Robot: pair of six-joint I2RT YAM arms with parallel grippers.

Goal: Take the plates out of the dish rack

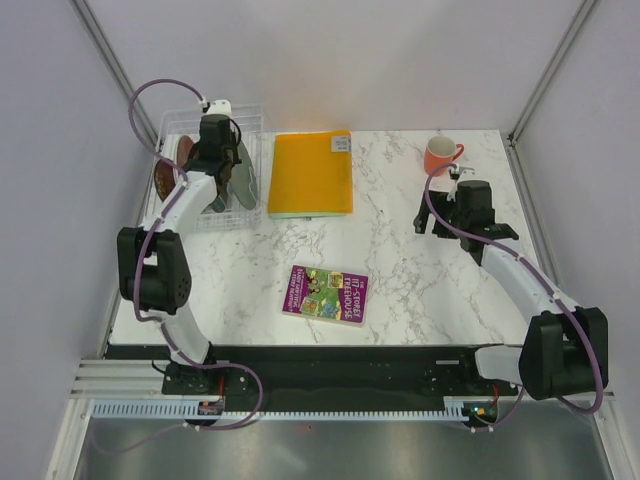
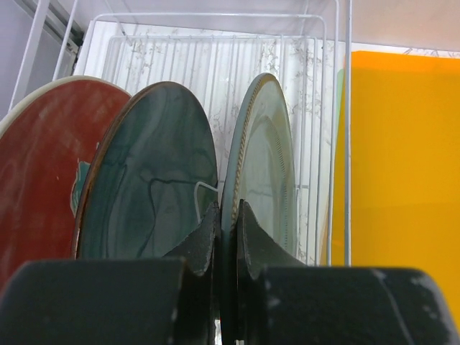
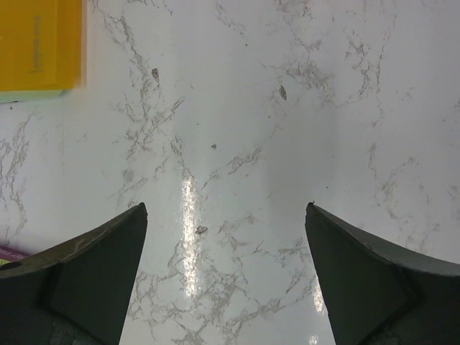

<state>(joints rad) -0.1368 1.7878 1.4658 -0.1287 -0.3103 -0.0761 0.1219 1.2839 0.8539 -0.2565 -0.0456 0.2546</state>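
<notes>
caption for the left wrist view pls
Left gripper shut on a matte grey-green round plate standing in the clear wire-divided dish rack, beside a glossy dark teal plate.

Four plates (image 1: 245, 178), one rack (image 1: 258, 122), one mug (image 1: 439, 157)

This is a robot test cell in a lab, not a real kitchen. Plain white panel walls (image 1: 330, 50) and metal frame posts (image 1: 105, 55) box in a marble-print table (image 1: 420, 290). Staged props sit about: a dish rack (image 1: 258, 130) around the left gripper (image 2: 228, 215), an orange folder (image 1: 311, 172) just right of it, and an orange mug (image 1: 440, 155) just beyond the right gripper (image 3: 226, 215).
</notes>
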